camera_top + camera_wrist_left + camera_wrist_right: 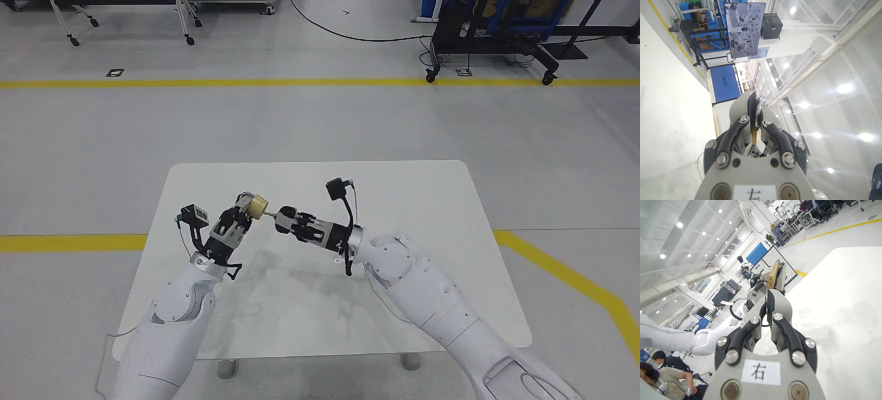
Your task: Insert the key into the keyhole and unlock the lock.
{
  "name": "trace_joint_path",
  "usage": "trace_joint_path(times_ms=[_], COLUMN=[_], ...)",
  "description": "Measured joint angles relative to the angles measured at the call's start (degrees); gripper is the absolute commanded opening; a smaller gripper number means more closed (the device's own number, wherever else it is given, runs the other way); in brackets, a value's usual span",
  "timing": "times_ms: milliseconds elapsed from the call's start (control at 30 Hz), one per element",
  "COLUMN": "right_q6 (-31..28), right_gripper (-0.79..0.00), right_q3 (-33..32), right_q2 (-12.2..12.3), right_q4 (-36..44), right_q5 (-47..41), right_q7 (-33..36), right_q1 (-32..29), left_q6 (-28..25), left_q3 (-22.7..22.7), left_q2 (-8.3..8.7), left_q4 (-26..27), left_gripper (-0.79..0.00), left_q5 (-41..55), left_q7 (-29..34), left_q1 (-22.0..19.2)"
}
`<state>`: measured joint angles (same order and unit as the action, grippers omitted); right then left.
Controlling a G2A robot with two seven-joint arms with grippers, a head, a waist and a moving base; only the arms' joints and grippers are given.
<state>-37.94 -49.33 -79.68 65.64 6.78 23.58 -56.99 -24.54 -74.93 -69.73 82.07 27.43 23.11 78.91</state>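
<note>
Over the white tabletop [430,210], the left tool [758,106] is clamped on the brass padlock [772,275], held up in the air. The right tool [769,294] is pinched tight on the key [272,214], its tips a short gap away from the padlock's lower end.

Over the left middle of the white surface [430,200], the left hand [247,210], clamped on the brass padlock [258,207], and the right hand [284,218], pinching the key [272,212], meet nose to nose and block each other's path straight ahead, while bare surface lies open toward the far edge and right side.
</note>
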Motion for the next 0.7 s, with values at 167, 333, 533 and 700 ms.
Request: trace_joint_path(times_ms=[167, 333, 533, 700], right_q6=[0.04, 0.23, 0.47, 0.18], right_gripper=[-0.785, -0.785, -0.785, -0.785], right_q3=[0.07, 0.38, 0.83, 1.19], right_q2=[-0.28, -0.64, -1.16, -1.45], right_q4=[-0.98, -1.81, -2.73, -2.92], right_q5=[-0.35, -0.79, -1.31, -1.44], right_q7=[-0.51, -0.91, -1.45, -0.97], right_q1=[0.29, 0.67, 1.21, 1.42], left_q6=[-0.74, -0.82, -1.18, -1.84], left_q3=[-0.08, -0.11, -0.15, -0.31], left_q2=[-0.12, -0.23, -0.34, -0.44], left_q4=[-0.1, -0.1, -0.04, 0.02], left_gripper=[-0.785, -0.785, -0.785, -0.785], left_q5=[-1.25, -1.15, -1.86, -3.03], left_q7=[-0.38, -0.03, 0.38, -0.22], left_q1=[0.02, 0.09, 0.16, 0.25])
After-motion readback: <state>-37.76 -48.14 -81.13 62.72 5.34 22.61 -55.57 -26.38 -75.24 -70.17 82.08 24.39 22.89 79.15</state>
